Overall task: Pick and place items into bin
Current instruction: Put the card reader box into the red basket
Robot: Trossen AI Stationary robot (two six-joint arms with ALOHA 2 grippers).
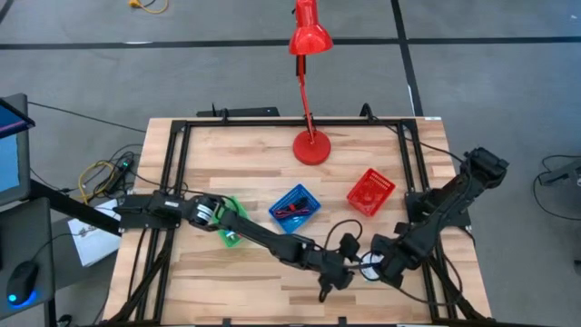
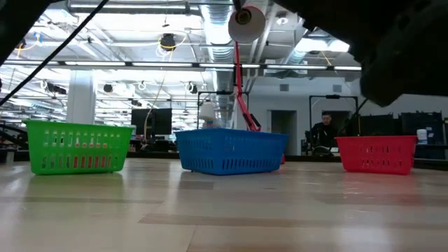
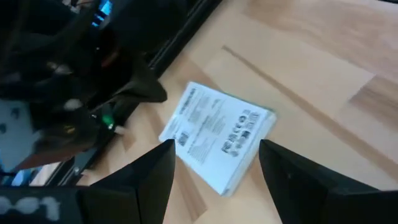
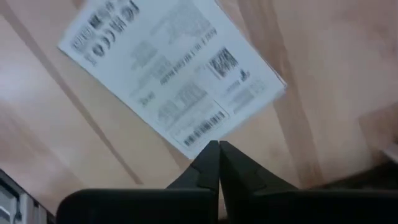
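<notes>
Three bins [image 2: 227, 150] on wooden table [image 2: 224, 217]

I'm in an open-plan robotics lab: exposed ceiling ducts and strip lights [image 2: 140, 52], monitor desks with a seated person [image 2: 324, 129] behind my black-framed butcher-block wooden table [image 1: 245, 154], grey carpet floor [image 1: 109, 73] around.

Three bins cross the table's middle: green [image 1: 230, 221] left, blue [image 1: 294, 207] centre, red [image 1: 370, 192] right, with open gaps between them. The lamp [image 1: 311, 145] stands behind, far centre. Both arms crowd the near right around the packet [image 3: 217, 134]; the near left lies open.
</notes>
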